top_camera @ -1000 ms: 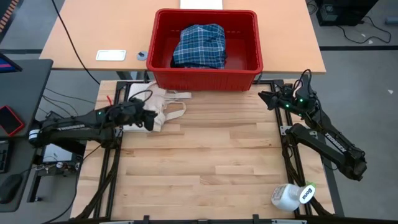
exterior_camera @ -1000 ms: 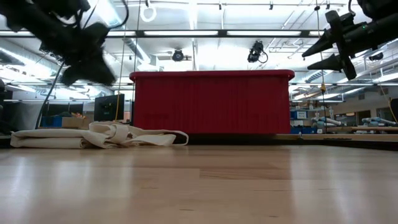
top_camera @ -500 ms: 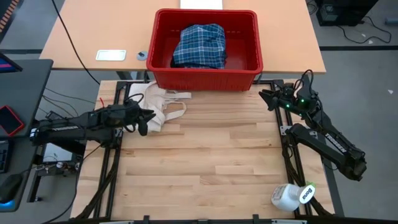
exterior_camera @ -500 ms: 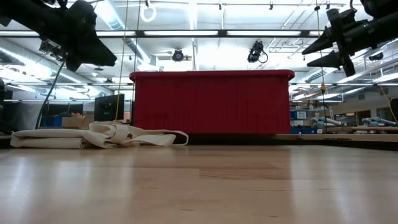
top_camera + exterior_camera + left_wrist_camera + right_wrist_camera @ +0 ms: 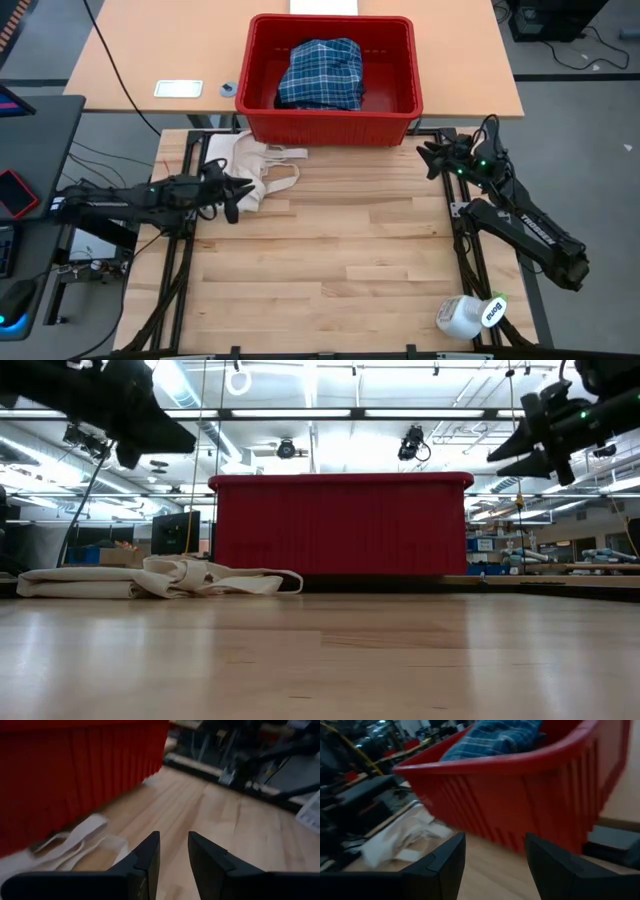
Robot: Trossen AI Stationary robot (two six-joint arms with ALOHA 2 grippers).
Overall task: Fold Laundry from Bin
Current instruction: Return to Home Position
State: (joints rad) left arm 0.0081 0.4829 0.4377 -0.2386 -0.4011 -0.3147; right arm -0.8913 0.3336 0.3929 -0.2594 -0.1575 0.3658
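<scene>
1. A pale wooden plank bench (image 5: 330,260) is filling the work area, and a tan desk (image 5: 130,60) is standing along its far edge. Long ceiling strip lights (image 5: 300,412) are shining in the room behind.
2. A cream-white cloth with strap loops (image 5: 262,170) is lying crumpled at the bench's far left. A white plastic bottle with a green label (image 5: 468,315) is lying at the near right corner.
3. The bright red rectangular plastic bin (image 5: 330,128) is sitting centred at the far edge.
4. The left gripper (image 5: 238,192) is hovering by the cream cloth, short of the bin's left corner and apart from it. Its fingers (image 5: 147,855) are standing narrowly parted, gripping nothing.
5. The right gripper (image 5: 424,160) is hanging just off the bin's right front corner, not touching it. Its fingers (image 5: 447,857) are standing half open, empty.
6. A folded blue-and-white plaid garment (image 5: 320,72) is lying inside the bin, with something dark showing beneath it.
</scene>
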